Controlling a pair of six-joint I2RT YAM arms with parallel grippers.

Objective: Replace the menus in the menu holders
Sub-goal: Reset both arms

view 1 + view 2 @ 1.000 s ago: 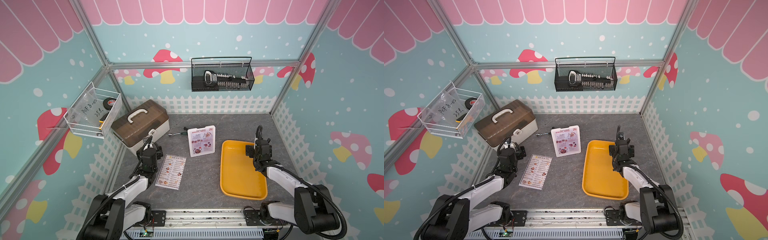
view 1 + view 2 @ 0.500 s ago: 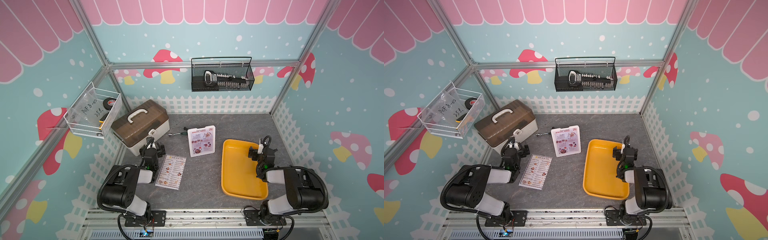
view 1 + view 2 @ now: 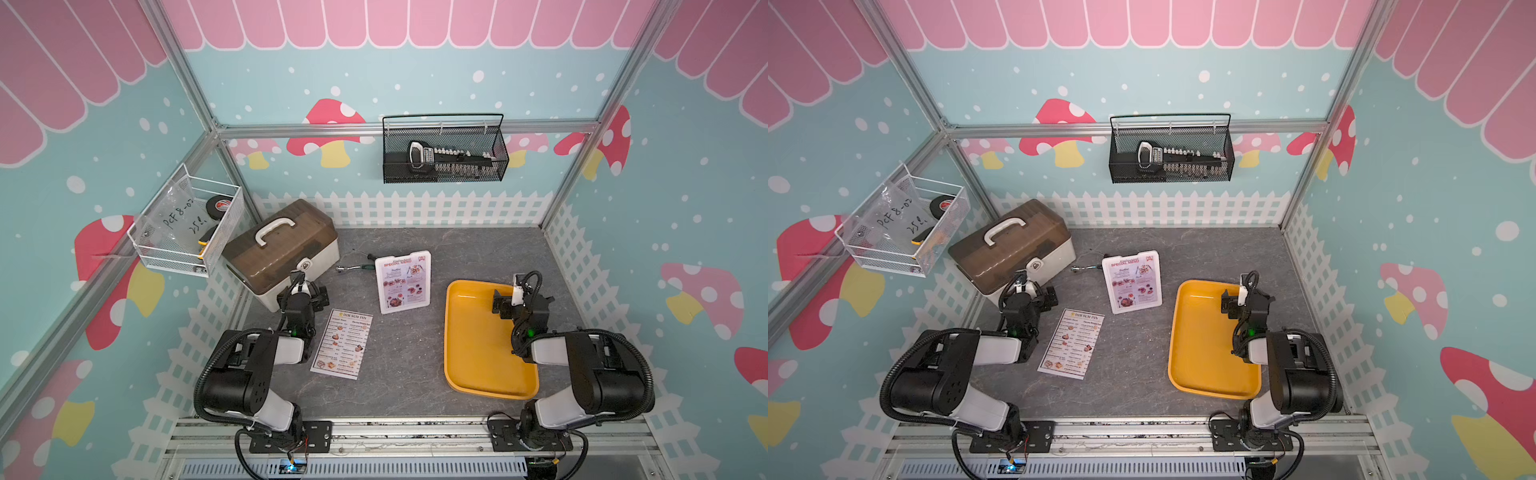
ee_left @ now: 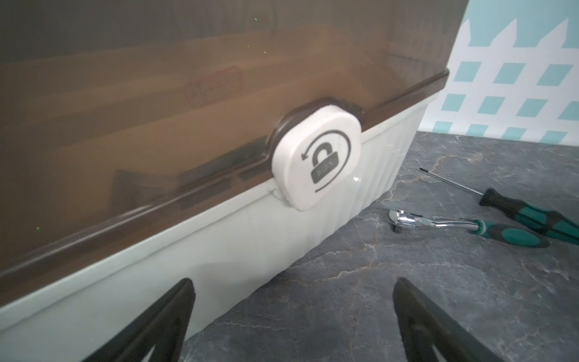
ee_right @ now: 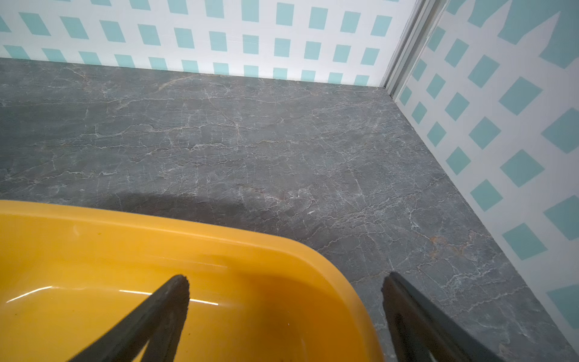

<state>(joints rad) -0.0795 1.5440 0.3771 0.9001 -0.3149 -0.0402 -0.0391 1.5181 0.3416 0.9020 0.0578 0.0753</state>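
both arms' fingers [image 4: 163, 322] gape empty; the flat dim sum inn menu [image 3: 341, 343] looks floppy, so pinch an edge.

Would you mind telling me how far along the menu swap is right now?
Looks not yet begun: the stand holds the SPECIAL MENU sheet upright. In hand: nothing; the left fingers and right fingers are open and empty. Remaining: the DIM SUM INN sheet lies flat on the table; whether it needs moving, I cannot tell.

Menu holder [image 3: 403, 282] stands between box [image 3: 286, 249] and tray [image 3: 478, 353], loose menu [image 3: 343, 349] lying before it.
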